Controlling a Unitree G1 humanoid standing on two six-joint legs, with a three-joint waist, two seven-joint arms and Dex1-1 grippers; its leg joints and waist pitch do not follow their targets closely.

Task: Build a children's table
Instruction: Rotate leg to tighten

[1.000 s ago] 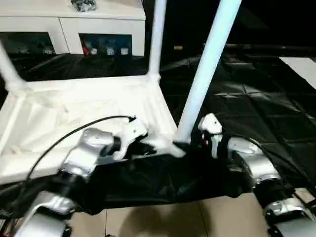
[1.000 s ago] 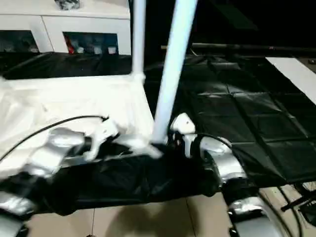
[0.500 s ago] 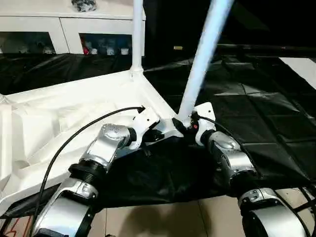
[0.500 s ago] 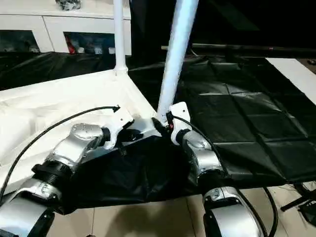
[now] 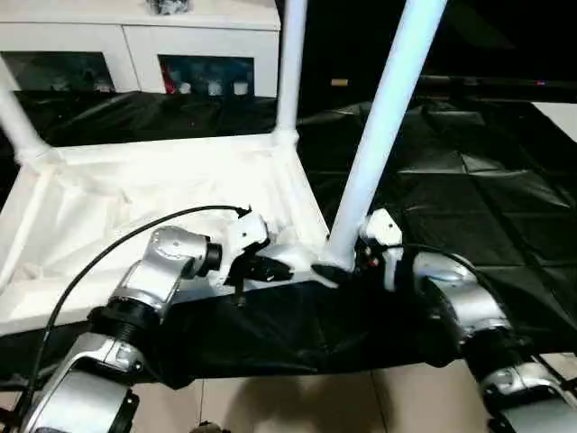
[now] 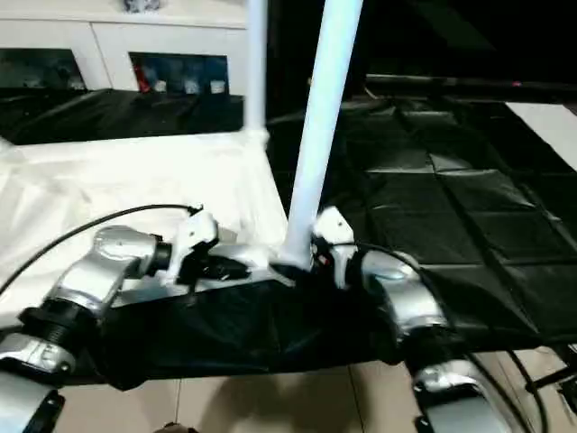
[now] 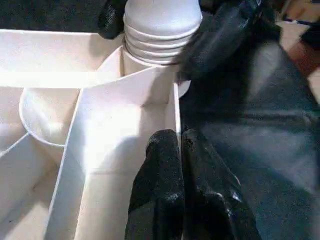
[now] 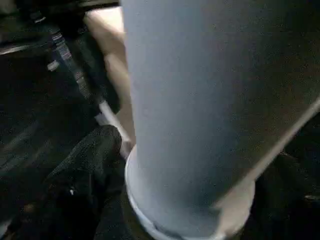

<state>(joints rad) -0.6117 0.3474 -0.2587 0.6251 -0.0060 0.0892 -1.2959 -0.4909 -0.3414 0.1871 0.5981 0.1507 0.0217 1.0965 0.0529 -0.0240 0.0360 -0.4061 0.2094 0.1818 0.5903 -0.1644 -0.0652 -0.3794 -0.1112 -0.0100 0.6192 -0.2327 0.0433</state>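
Compared with half a second ago, the upturned tabletop [image 5: 162, 194] lies squarer across the black sheet [image 5: 469, 194], and both grippers remain about as high at its near corner. The left gripper [image 7: 179, 150] has its black fingers [image 7: 160, 170] pressed together, pinching the thin rim wall beside the corner socket. The right gripper [image 5: 365, 257] hugs the base of the near leg [image 5: 383, 117]; its fingers flank the tube, though how tightly I cannot tell. Two more legs [image 5: 290, 68] stand upright at the far corners. Beyond stands a white cabinet [image 5: 135, 41]; open sheet stretches to the right. The left wrist view reveals the leg's ribbed end seated in the socket.
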